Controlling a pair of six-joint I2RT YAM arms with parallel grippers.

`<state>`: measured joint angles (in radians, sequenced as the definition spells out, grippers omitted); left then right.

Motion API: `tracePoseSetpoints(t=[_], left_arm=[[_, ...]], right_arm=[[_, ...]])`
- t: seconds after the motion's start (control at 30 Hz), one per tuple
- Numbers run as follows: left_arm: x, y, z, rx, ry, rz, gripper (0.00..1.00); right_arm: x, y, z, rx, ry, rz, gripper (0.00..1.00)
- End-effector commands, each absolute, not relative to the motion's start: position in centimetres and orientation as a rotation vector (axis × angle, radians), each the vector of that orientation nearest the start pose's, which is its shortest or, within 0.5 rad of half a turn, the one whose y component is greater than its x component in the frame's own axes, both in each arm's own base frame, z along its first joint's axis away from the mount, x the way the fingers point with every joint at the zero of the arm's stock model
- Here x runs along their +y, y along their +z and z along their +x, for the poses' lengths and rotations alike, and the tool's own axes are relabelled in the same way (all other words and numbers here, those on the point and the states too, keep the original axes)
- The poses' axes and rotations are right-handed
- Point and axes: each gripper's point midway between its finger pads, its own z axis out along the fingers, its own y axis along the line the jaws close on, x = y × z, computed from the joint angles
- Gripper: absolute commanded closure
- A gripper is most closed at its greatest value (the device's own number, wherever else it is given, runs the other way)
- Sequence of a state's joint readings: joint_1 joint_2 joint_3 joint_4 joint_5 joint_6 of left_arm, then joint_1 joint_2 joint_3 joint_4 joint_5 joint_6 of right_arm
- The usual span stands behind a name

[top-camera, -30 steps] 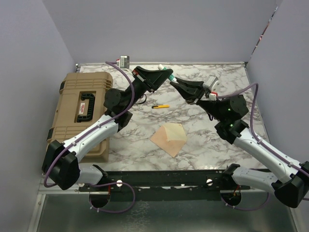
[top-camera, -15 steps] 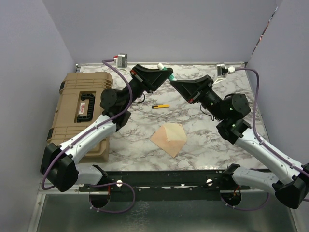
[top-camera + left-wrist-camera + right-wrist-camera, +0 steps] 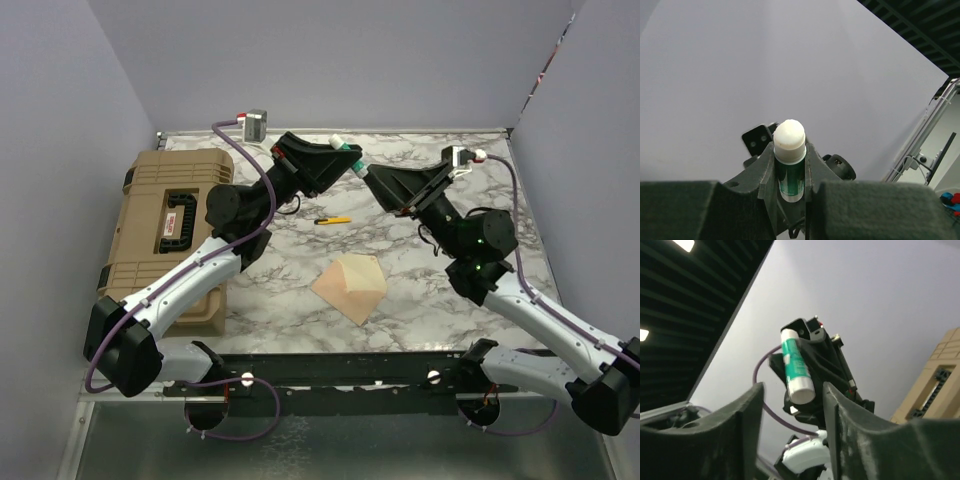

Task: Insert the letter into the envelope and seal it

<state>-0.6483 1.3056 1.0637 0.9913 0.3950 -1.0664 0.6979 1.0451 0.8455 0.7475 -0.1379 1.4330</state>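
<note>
The envelope (image 3: 349, 287) lies on the marble table near the front middle, tan, with a paler triangular flap showing. The letter does not show as a separate sheet. My left gripper (image 3: 348, 157) is raised above the back of the table, shut on a green glue stick (image 3: 789, 162) with a white end. The right wrist view shows the glue stick (image 3: 796, 366) held crosswise in those fingers. My right gripper (image 3: 373, 181) hovers just right of it, open, its fingers either side of the stick's white end without touching it.
A tan hard case (image 3: 170, 225) fills the table's left side. A yellow and black utility knife lies behind the envelope. The small grey box (image 3: 255, 125) is the camera on my left wrist. Grey walls close in the left, back and right.
My right gripper was shut close to the glue stick's end and has now opened, its wrist turning. The left arm and the envelope have stayed put.
</note>
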Motion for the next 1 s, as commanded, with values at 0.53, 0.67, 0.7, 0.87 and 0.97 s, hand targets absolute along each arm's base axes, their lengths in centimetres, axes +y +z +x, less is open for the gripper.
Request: tracePoseSetpoints(t=[0.53, 0.67, 0.7, 0.87, 0.97], left_arm=[[-31.3, 49.8, 29.1, 1.381, -1.813, -0.255, 1.00], [-31.3, 49.7, 28.9, 1.388, -1.820, -0.258, 1.00], [-31.2, 49.8, 28.8, 1.385, -1.820, -0.255, 1.00], [-31.3, 50.3, 28.5, 1.399, -1.817, -0.241, 1.00], [-31.4, 50.4, 28.5, 1.426, -1.789, -0.225, 1.00]], right_arm=[[24.9, 49.1, 22.2, 0.719, 0.577, -0.722, 0.20], [24.9, 49.6, 23.1, 0.691, 0.505, -0.721, 0.24], [24.8, 49.8, 23.3, 0.685, 0.494, -0.719, 0.25], [25.3, 49.9, 24.2, 0.692, 0.474, -0.721, 0.39], [25.7, 49.9, 24.6, 0.693, 0.472, -0.727, 0.48]])
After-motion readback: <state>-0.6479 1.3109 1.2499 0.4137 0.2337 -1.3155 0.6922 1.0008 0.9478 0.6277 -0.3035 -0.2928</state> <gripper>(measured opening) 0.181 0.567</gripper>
